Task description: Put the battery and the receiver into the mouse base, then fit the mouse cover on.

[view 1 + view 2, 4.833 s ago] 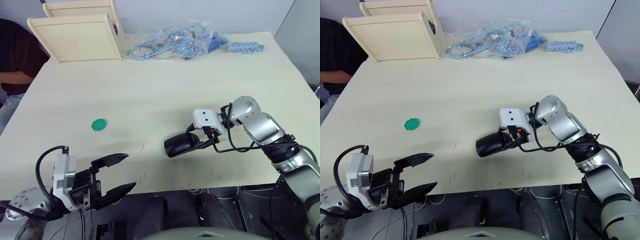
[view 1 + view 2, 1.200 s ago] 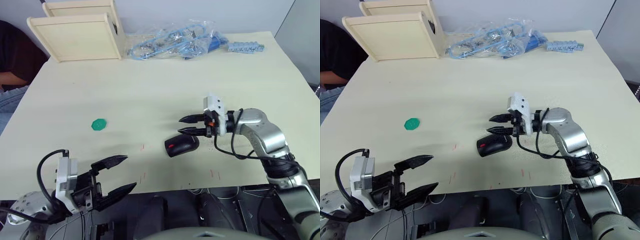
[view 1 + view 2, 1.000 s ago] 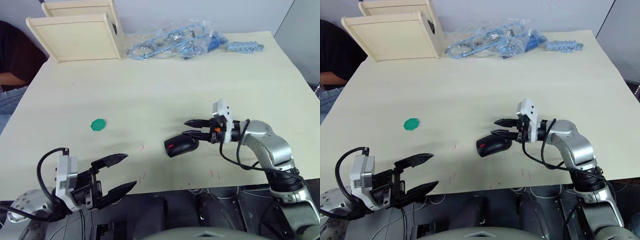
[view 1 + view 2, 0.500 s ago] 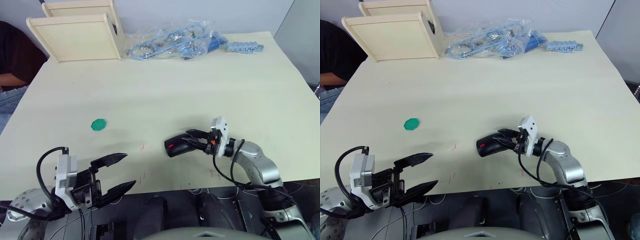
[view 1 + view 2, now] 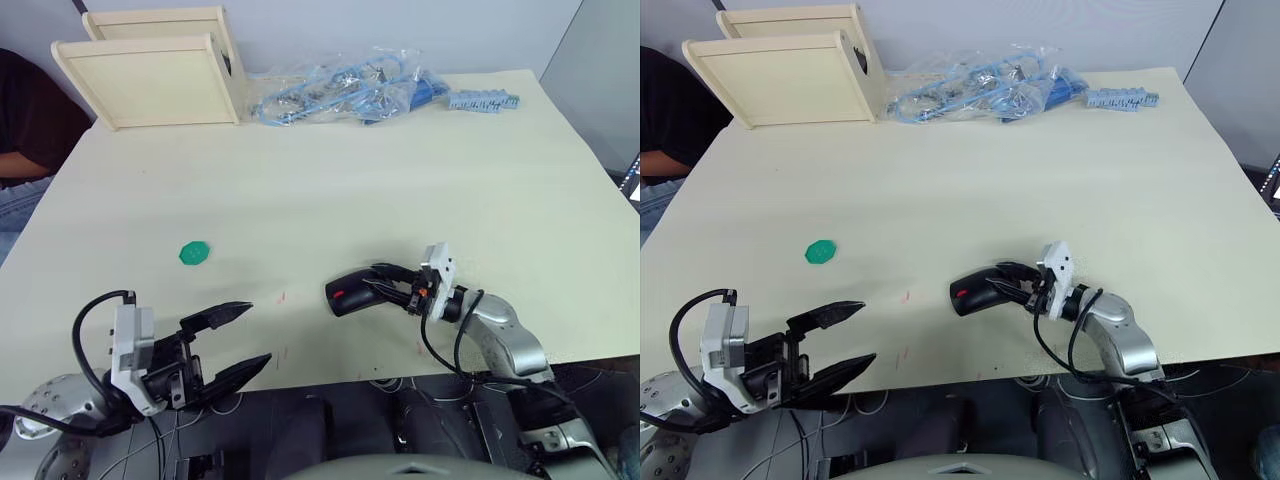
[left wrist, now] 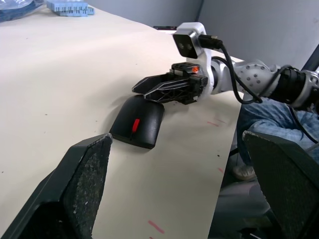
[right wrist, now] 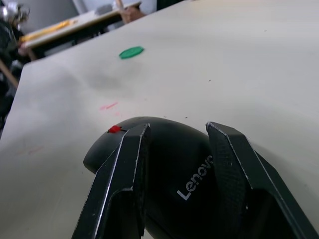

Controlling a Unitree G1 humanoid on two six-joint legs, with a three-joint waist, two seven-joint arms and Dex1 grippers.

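Right pincer (image 5: 378, 280) lies low over the cream surface (image 5: 330, 170), and its two black fingers (image 7: 124, 169) stand a little apart, one at each side of the smooth glossy black mouse cover (image 5: 349, 292). I cannot tell if they press on it. The cover sits closed on the mouse, near the front edge of the surface, so the base under it is hidden.

The left pincer (image 5: 232, 338) hangs in front of the near edge, its fingers spread wide and holding nothing. It is well apart from the mouse.

A small green round disc (image 5: 193, 253) lies alone to the left of the mouse. At the far side there are a pale wooden stand with two upright panels, a heap of clear plastic bags with blue parts (image 5: 345, 90) and a blue ridged block (image 5: 482, 100). Nothing stands between these and the mouse.

The right wrist view shows white lettering (image 7: 199, 178) on the cover and a small red wheel (image 7: 114, 129) at its front. The left wrist view shows the mouse from the front, with the right pincer's fingers over its rear part.
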